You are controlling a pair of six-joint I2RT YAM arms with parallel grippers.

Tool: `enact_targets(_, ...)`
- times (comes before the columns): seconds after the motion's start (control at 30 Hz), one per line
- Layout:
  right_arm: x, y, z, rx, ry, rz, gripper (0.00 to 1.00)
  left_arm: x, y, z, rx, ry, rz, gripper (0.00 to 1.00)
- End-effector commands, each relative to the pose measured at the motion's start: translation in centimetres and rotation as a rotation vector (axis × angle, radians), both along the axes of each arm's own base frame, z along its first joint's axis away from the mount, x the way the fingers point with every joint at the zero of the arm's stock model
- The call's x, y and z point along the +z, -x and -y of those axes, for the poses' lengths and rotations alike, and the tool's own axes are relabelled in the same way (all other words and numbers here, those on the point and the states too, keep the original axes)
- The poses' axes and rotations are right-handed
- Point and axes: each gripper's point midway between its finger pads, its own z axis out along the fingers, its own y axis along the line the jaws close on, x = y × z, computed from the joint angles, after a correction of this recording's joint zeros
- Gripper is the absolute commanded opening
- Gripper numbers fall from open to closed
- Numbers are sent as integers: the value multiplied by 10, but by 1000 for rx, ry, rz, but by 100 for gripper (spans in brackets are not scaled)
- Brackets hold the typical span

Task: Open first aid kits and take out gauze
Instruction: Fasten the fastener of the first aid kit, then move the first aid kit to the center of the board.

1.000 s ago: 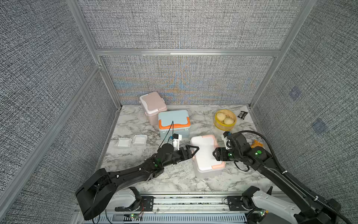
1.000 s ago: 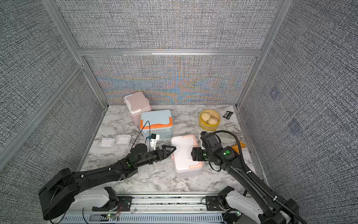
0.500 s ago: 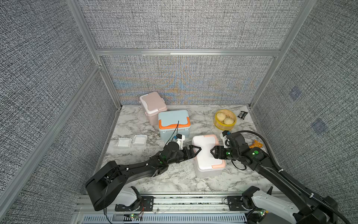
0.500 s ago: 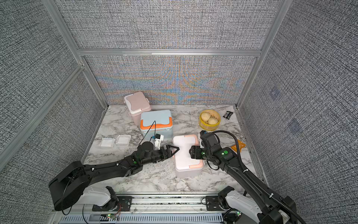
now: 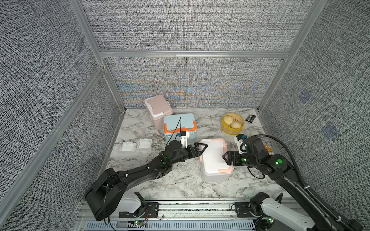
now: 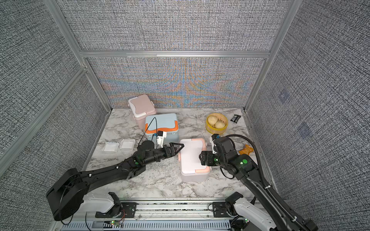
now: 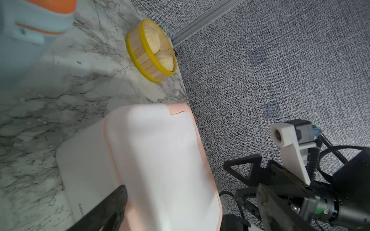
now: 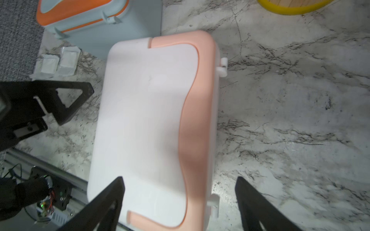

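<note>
The white first aid kit (image 5: 212,162) with peach trim stands front centre, lid shut, in both top views (image 6: 190,160). My left gripper (image 5: 200,150) is open at its left edge; the left wrist view shows one finger (image 7: 112,208) beside the lid (image 7: 164,160). Open too, my right gripper (image 8: 180,202) straddles the lid's peach right edge (image 8: 196,120), one finger over the lid and one over the table. Behind stand the blue kit (image 5: 179,124) and the pink kit (image 5: 158,107), both shut. Two gauze pads (image 5: 127,148) (image 5: 144,144) lie at the left.
A yellow basket (image 5: 227,131) with buns stands at the back right, with a small black packet (image 5: 250,118) beyond it. An orange wrapper (image 6: 246,149) lies by the right wall behind my right arm. Fabric walls enclose the marble table (image 5: 180,184) on three sides.
My left arm has moved slightly up and toward the back, and its gripper still sits at the white kit's left edge with wider jaws. My right gripper's jaws have also widened slightly.
</note>
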Motion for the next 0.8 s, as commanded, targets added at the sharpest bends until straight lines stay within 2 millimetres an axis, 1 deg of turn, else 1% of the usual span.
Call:
enact_targets(0.0,-8,35,8,26,27,-68,87,-1,1,-16,28,-88,54,100)
enact_targets(0.1,-8,58,0,85,-20,-76,85,10,5,-31,48,-132,97,100)
enact_targets(0.2,-13,81,-19,182,-81,-99,83,21,9,-52,89,-199,149,100)
enact_targets(0.33,-22,111,-60,364,-143,-119,83,27,14,-88,168,-287,197,99)
enact_targets(0.4,-28,122,-81,427,-153,-120,83,28,16,-103,204,-314,208,99)
enact_targets(0.43,-35,125,-92,440,-132,-132,83,27,16,-110,219,-322,209,99)
enact_targets(0.5,-46,121,-100,402,-90,-136,83,24,17,-119,237,-329,202,100)
enact_targets(0.57,-57,106,-98,288,-46,-127,80,21,18,-125,253,-323,192,99)
enact_targets(0.63,-64,88,-94,183,-12,-82,78,17,19,-128,260,-314,183,99)
enact_targets(0.7,-66,72,-96,111,-10,-33,77,14,19,-129,264,-311,175,99)
enact_targets(0.77,-70,58,-101,40,-14,-32,77,12,19,-129,264,-312,169,99)
